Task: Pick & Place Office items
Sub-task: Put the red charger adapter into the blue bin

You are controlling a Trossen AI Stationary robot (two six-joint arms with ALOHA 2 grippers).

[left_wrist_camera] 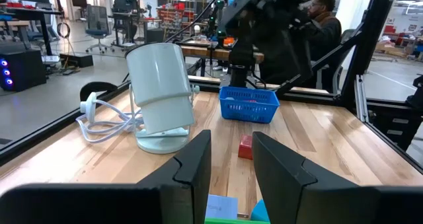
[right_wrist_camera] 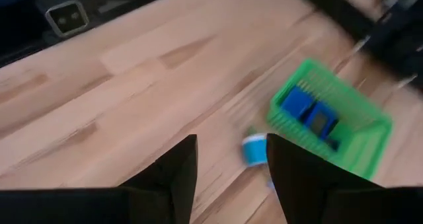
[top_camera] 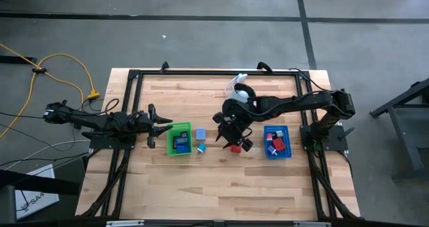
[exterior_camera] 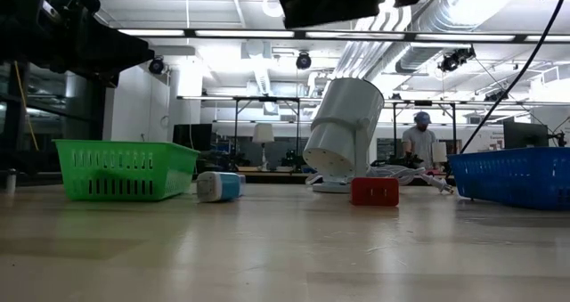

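My right gripper [top_camera: 234, 137] hangs open above the middle of the table, over a red block [top_camera: 236, 147] that rests flat on the wood [exterior_camera: 374, 191]. In its wrist view the open fingers [right_wrist_camera: 231, 164] frame a teal piece [right_wrist_camera: 254, 149] beside the green tray [right_wrist_camera: 328, 123], which holds blue and dark pieces. A pale blue block [top_camera: 200, 134] and the teal piece [top_camera: 200, 148] lie just right of the green tray [top_camera: 178, 140]. The blue tray [top_camera: 277, 141] holds red and white pieces. My left gripper [top_camera: 163, 124] waits open, left of the green tray [left_wrist_camera: 231, 163].
A pale cylindrical appliance [top_camera: 241, 92] with a white cord [left_wrist_camera: 106, 121] stands tilted on its base toward the far edge. The black frame rails [top_camera: 201, 71] border the table. A person [exterior_camera: 420, 140] stands in the room behind. Bare wood lies along the near side.
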